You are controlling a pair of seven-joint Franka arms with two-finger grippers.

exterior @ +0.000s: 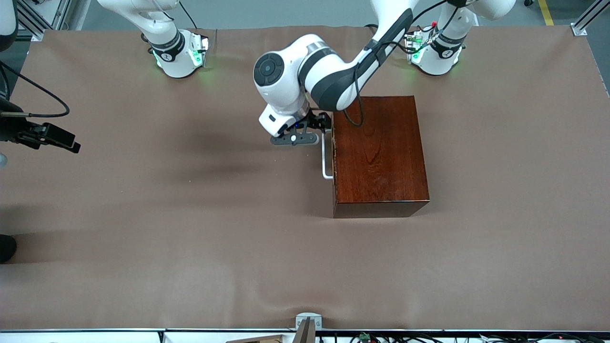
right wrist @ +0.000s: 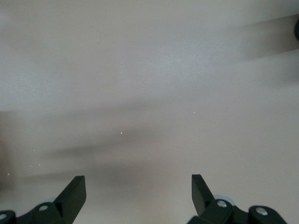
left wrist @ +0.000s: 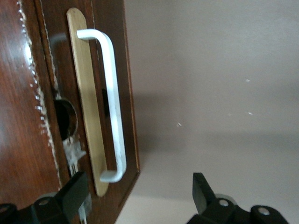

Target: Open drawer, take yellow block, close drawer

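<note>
Left wrist view showed the left gripper (left wrist: 135, 198) wide open and empty, one finger against the drawer (left wrist: 110, 70) front, the other outside the white handle (left wrist: 114, 107). It should close squarely around the bar, then pull straight. The right gripper (right wrist: 138, 196) waited open near the table (exterior: 190, 238) edge. No yellow block showed.

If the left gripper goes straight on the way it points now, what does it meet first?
Probably the drawer front at the end of its white handle. The left gripper is open, one finger already over the wood, the other over bare table. Depth is unclear, so it may touch the handle first.
</note>
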